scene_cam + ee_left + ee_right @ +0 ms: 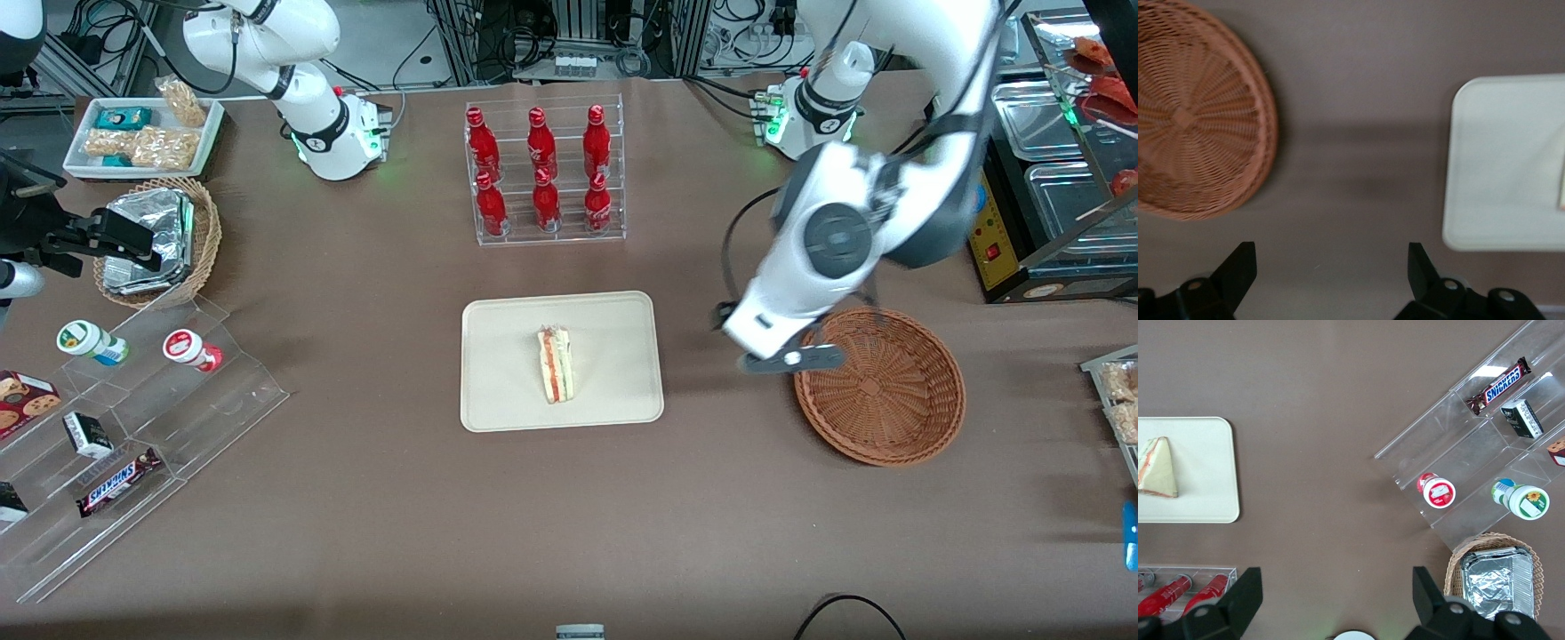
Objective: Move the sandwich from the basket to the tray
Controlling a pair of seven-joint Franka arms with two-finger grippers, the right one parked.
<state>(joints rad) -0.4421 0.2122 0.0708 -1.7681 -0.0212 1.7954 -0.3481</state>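
Observation:
The sandwich [556, 364], a triangular white-bread wedge with red-orange and green layers, lies on the cream tray [507, 356] in the middle of the table. The reddish-brown wicker basket [889, 391] stands empty toward the working arm's end. My left gripper [791, 360] hovers above the table between tray and basket, close to the basket's rim, open and empty. The left wrist view shows its fingers wide apart [1331, 247] over bare table, with the basket [1198, 127], the tray [1505, 160] and a sliver of the sandwich [1561, 187]. The right wrist view also shows the sandwich [1157, 468] on the tray [1205, 467].
A clear rack of red bottles [542, 173] stands farther from the front camera than the tray. Toward the parked arm's end are a stepped acrylic shelf with snacks [133, 418], a tan basket of foil packs [160, 236] and a white tray of snack bags [147, 133].

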